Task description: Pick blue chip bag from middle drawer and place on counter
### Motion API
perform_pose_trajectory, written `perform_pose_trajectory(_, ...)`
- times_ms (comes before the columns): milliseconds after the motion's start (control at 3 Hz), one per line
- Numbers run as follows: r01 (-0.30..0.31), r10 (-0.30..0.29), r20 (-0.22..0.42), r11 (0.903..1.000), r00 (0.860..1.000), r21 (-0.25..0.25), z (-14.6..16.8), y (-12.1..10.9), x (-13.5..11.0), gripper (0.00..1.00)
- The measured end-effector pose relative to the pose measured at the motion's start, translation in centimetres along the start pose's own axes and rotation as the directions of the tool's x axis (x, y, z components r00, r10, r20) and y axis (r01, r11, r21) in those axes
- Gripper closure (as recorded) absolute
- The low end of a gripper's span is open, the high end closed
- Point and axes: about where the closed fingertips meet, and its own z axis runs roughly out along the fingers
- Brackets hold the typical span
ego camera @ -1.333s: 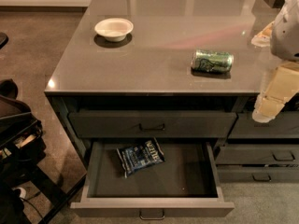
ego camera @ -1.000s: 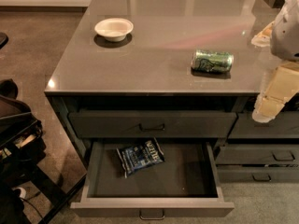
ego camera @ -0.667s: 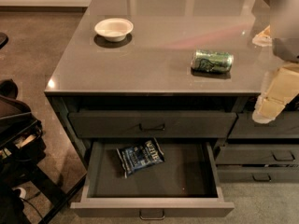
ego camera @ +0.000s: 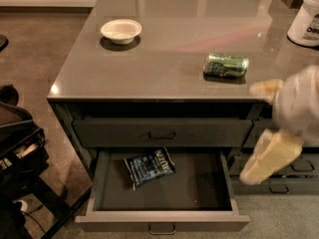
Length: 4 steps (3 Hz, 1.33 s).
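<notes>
The middle drawer (ego camera: 199,185) is pulled out. The blue chip bag (ego camera: 149,167) lies flat inside it, on the left part of the dark floor. The gripper (ego camera: 248,133) hangs at the right side, in front of the cabinet (blurry and pale), with its two fingers (ego camera: 268,157) spread wide and nothing between them. It is well apart from the bag. On the counter (ego camera: 164,68) sit a white bowl (ego camera: 121,30), a green can (ego camera: 226,64) lying on its side, and a white tub (ego camera: 306,21).

Glossy smooth stone counter (ego camera: 169,59), crinkly foil blue chip bag (ego camera: 149,167), matt pale gripper (ego camera: 249,132) at right edge
</notes>
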Motion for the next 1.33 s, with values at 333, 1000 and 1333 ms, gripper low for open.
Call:
perform_pose_trajectory(333, -0.109, 0.121, 0.101, 0.9867, 0.987, -0.121, 10.1, 3.2, 2.0, 0.0)
perform_pose_trajectory(1000, -0.173, 0.194, 0.102, 0.9673, 0.976, -0.185, 16.6, 5.7, 4.9, 0.0)
perform_pose_trajectory(1333, -0.217, 0.24, 0.132, 0.9623, 0.962, -0.164, 18.8, 6.0, 5.4, 0.0)
